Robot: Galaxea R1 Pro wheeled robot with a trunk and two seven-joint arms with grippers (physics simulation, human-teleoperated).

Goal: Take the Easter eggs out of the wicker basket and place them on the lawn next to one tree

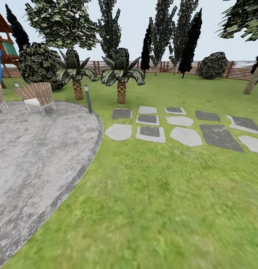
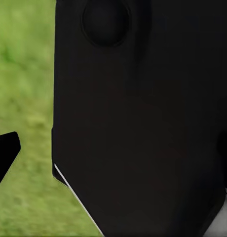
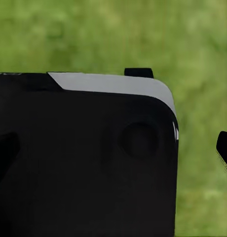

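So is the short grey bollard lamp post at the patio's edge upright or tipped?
Upright: the grey lamp post stands vertical on the patio edge.

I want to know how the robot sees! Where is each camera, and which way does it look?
Head view: sits on the robot's head, looks forward across the green grass lawn, grey paved patio and flat grey stepping stones.
Left wrist view: sits near the left gripper, faces grass past a black robot part.
Right wrist view: sits near the right gripper, faces grass past a black robot part.
All three views share the lawn.
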